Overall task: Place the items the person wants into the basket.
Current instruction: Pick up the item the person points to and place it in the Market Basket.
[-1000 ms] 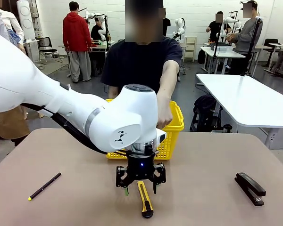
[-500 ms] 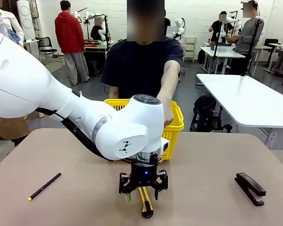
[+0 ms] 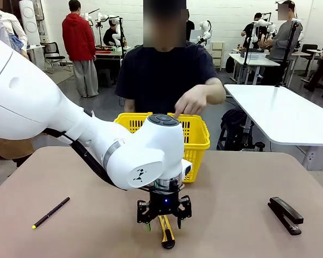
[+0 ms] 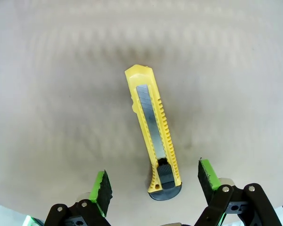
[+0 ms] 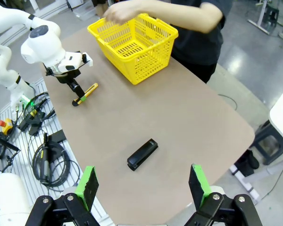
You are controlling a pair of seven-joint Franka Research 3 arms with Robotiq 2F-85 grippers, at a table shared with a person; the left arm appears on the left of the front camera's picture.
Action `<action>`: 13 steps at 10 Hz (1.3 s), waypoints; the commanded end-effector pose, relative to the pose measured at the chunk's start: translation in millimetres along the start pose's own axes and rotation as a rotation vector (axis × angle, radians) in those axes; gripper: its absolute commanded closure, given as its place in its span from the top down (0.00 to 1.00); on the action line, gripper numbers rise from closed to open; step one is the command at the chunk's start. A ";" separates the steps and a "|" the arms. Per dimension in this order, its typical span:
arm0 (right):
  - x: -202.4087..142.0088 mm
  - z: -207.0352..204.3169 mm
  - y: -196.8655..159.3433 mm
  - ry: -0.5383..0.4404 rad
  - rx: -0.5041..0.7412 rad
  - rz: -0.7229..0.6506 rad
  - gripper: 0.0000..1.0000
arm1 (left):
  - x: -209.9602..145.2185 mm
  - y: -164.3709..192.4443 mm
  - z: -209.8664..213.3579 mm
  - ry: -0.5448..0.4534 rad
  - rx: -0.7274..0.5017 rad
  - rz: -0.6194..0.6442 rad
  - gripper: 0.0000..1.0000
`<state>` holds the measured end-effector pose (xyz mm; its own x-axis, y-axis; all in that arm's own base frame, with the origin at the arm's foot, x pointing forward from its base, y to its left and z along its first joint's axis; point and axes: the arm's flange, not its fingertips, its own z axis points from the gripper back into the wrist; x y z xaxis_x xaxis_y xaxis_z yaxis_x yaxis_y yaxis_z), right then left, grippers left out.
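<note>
left gripper (image 3: pixel 163 217) fingers spread, empty, over the utility knife (image 4: pixel 153 132); stiff, light, slick plastic, so pinch mid-body.

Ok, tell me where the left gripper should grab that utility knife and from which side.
Grip the utility knife across its narrow yellow body near mid-length, coming straight down from above. It lies flat on the table, long and slim, and the open left gripper already straddles its black end.

From the front, the left gripper (image 3: pixel 164 219) covers the far end of the utility knife (image 3: pixel 166 232) beneath it. The left arm's wrist hides the basket's (image 3: pixel 198 135) lower front wall. The person's hand (image 3: pixel 189 102) is motion-blurred.
</note>
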<state>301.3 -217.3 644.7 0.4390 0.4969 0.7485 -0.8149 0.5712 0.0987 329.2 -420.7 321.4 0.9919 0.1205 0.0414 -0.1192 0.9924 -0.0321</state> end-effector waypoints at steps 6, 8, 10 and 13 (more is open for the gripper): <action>0.0 1.0 -0.5 -0.011 0.005 0.007 1.00 | -2.2 -7.5 -16.1 -0.094 0.008 0.031 0.96; 0.0 1.0 -0.5 -0.011 0.005 0.007 1.00 | 2.8 -9.3 -20.8 -0.100 0.009 0.042 0.96; 0.0 1.0 -0.5 -0.011 0.005 0.007 1.00 | 7.2 -11.9 -23.8 -0.106 0.006 0.047 0.96; 0.0 1.0 -0.5 -0.011 0.005 0.007 1.00 | 9.0 -11.4 -23.8 -0.134 -0.016 0.028 0.58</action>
<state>301.3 -217.3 644.7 0.4390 0.4970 0.7485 -0.8149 0.5712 0.0988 342.8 -423.2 306.5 0.9876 0.1148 0.1071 -0.1126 0.9933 -0.0266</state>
